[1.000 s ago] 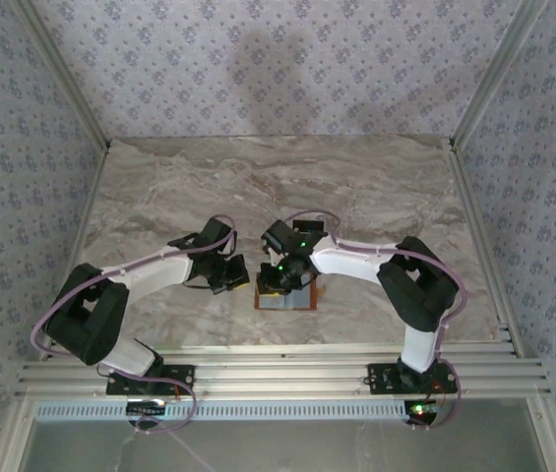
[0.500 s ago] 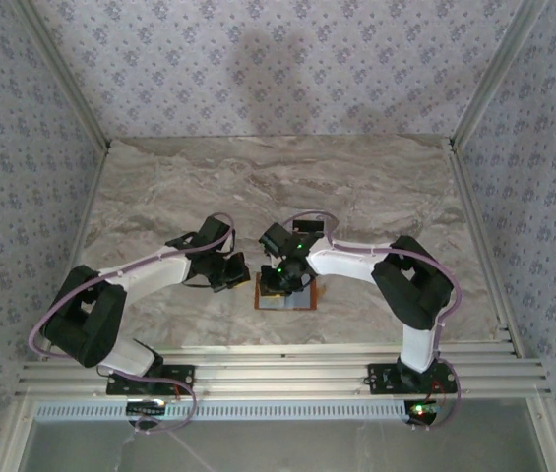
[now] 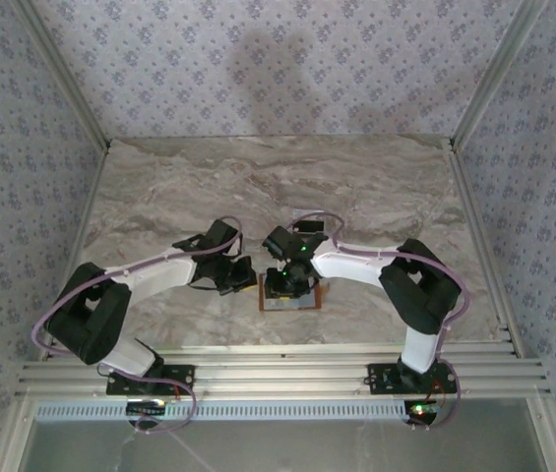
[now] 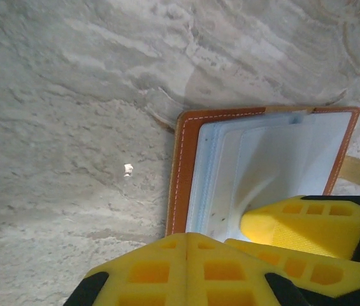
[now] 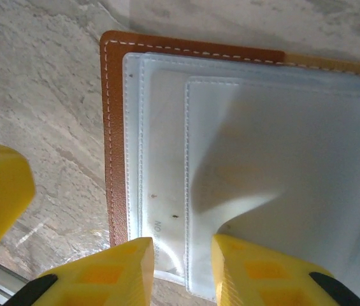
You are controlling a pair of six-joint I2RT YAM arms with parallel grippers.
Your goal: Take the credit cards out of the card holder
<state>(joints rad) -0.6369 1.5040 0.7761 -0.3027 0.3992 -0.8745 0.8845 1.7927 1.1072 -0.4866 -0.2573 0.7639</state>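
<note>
Brown card holder (image 5: 113, 127) open; right end effector (image 5: 183, 271) straddles its edge.

Faint print beginning "NO" on card holder (image 5: 250, 159) inner sleeve; rest unreadable

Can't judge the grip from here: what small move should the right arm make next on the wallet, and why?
Probably close the right gripper and lift slightly. Its jaws stand apart over an edge of the pale sleeve in the card holder, the sleeve puckers beside one finger, and the left gripper sits at the brown left edge, placed to steady it.
</note>
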